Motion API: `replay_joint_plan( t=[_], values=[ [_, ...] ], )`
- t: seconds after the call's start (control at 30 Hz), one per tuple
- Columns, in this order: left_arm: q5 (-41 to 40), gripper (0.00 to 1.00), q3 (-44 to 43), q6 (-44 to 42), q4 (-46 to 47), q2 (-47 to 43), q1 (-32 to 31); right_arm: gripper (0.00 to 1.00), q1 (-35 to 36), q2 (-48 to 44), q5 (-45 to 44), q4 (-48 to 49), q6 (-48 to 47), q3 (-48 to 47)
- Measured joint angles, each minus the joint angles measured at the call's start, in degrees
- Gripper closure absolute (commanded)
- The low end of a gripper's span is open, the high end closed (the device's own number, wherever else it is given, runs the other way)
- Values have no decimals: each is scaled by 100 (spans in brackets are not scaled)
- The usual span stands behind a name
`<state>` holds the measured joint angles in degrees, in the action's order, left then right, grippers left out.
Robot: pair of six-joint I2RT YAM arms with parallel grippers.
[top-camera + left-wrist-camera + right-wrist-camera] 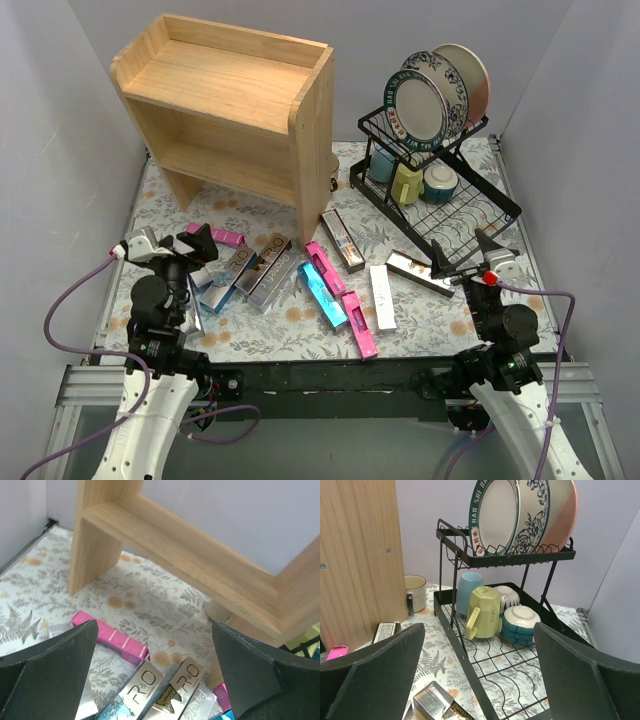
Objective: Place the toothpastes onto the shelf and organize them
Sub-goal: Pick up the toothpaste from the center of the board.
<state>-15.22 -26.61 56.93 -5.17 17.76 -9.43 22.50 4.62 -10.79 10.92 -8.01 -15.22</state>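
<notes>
While both arms are raised at the near edge of the table, each gripper has its jaws spread wide with nothing between them: the left gripper [192,245] at the near left, the right gripper [465,255] at the near right.

**Containers**
- The black wire dish rack [510,561] stands on the right half of the floral mat [440,310], just beyond the right gripper.
- Its lower tier holds a yellow-green mug [487,612] and a teal-and-white bowl [520,625] at the front. A pale blue cup [470,592] and a second bowl [507,596] are behind them.
- Its upper tier holds three plates [502,515] standing on edge.
- A white mug [415,592] sits on the mat between the rack and the shelf.
- The shelf [313,140], two tiers of light wood, stands at the far left, turned at an angle.

**Toothpastes**
- Every visible carton lies flat on the mat, in front of the shelf.
- Nearest the arms, the front pink carton [360,322] and a white carton [381,297] lie mid-table, well apart from both grippers.
- Just beyond them lie a teal-blue carton [322,293] and the middle pink carton [325,268].
- A silver carton [420,270] lies just left of the right gripper. In the right wrist view its end shows low between the open fingers.
- A fan of lettered silver cartons [265,270] lies just right of the left gripper.
- The left pink carton [225,237] lies well below the left gripper's fingertips.
- A brown-gold carton [343,240] lies farthest back, near the shelf's right side panel.
</notes>
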Motion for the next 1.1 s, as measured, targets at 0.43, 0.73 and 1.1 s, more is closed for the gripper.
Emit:
replay_joint_plan(
  t=[0.43, 0.73, 1.1],
  values=[
    [-975, 2, -28, 859, -752, 649, 22, 1, 9, -184, -7, 24, 11, 13],
    [-1198, 2, -76, 1731, -1241, 1296, 22, 1, 68, -404, -140, 98, 11, 13],
    [-1644, 2, -140, 3062, -1923, 2653, 22, 1, 127, -415, -323, 118, 15, 118]
  ],
)
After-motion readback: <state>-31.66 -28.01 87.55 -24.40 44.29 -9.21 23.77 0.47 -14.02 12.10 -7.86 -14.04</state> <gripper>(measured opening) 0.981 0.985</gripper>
